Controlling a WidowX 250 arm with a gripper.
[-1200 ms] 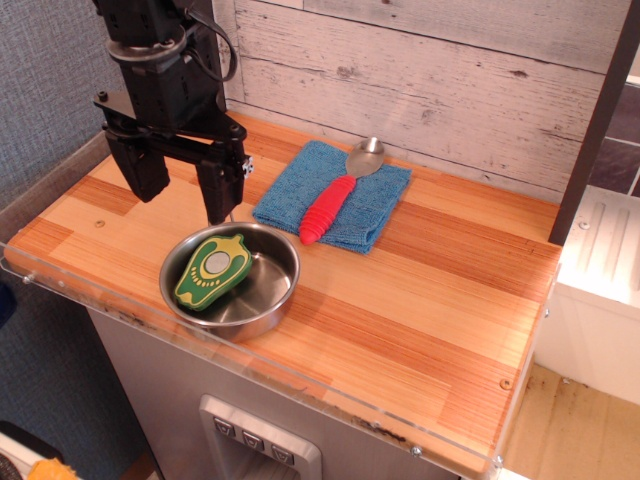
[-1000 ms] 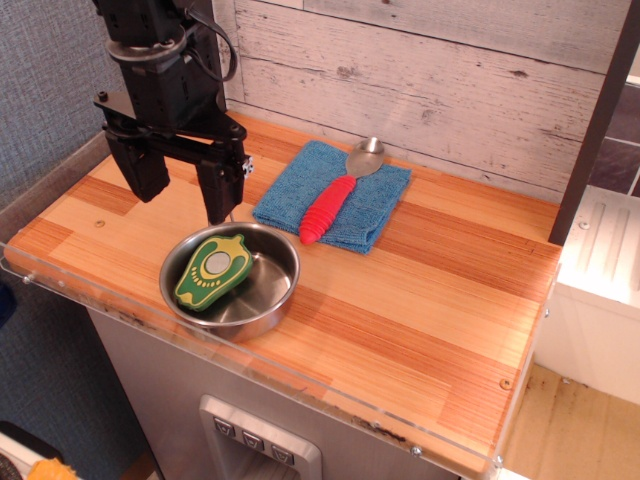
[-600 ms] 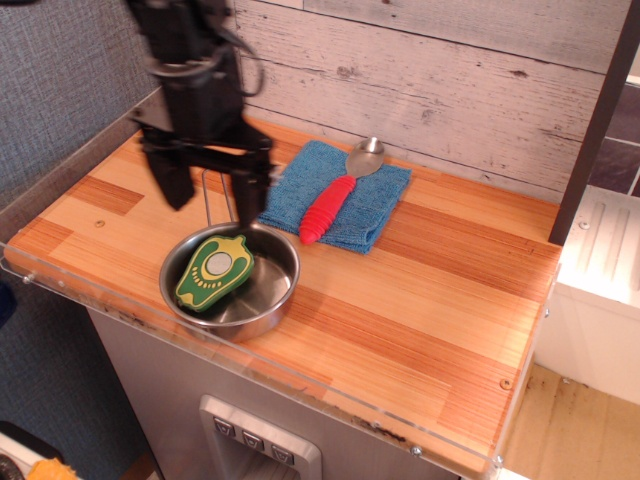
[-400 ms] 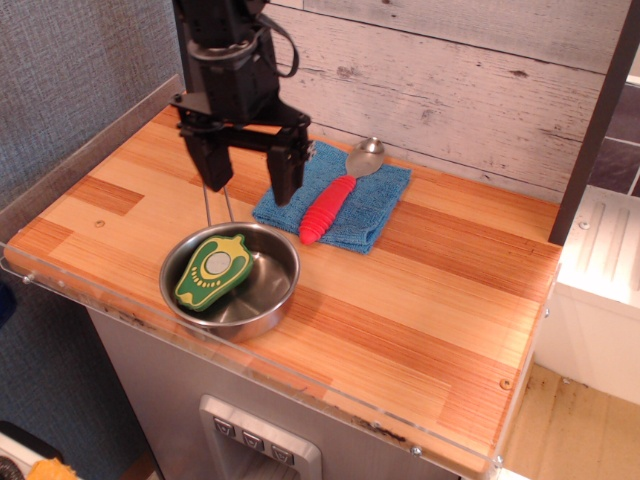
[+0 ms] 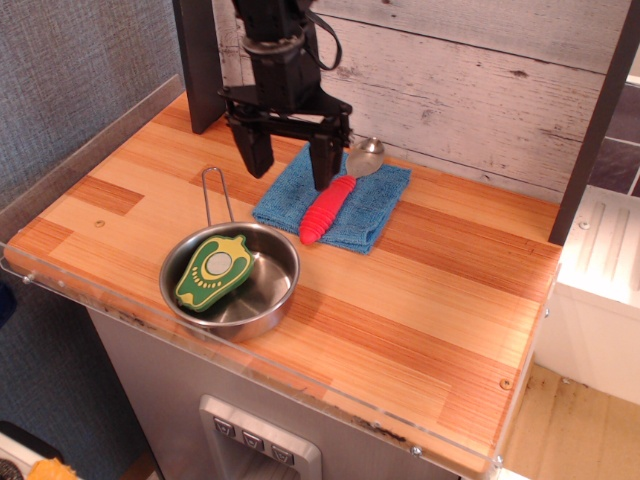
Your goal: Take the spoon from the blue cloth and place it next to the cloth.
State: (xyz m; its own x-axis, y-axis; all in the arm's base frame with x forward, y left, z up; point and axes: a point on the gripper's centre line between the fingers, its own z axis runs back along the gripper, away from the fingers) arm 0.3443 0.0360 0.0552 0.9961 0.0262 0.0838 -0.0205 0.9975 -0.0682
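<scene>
The spoon (image 5: 328, 208) lies diagonally on the blue cloth (image 5: 375, 205), its ribbed red handle pointing to the front left and its silver bowl (image 5: 366, 155) at the cloth's back edge. The cloth lies flat on the wooden counter near the plank wall. My black gripper (image 5: 291, 171) hangs open above the cloth's left part, with the finger on the right just over the upper end of the red handle and the finger on the left by the cloth's left edge. It holds nothing.
A steel pan (image 5: 262, 295) with a thin wire handle (image 5: 212, 195) stands at the counter's front left and holds a green and yellow toy (image 5: 211, 270). A clear acrylic rim (image 5: 300, 385) runs along the counter's front edge. A dark post (image 5: 598, 110) stands at the right.
My gripper has moved from over the counter's left part, beside the pan, to the right and back, and now hangs over the cloth and spoon. It stayed open. The spoon has not moved.
</scene>
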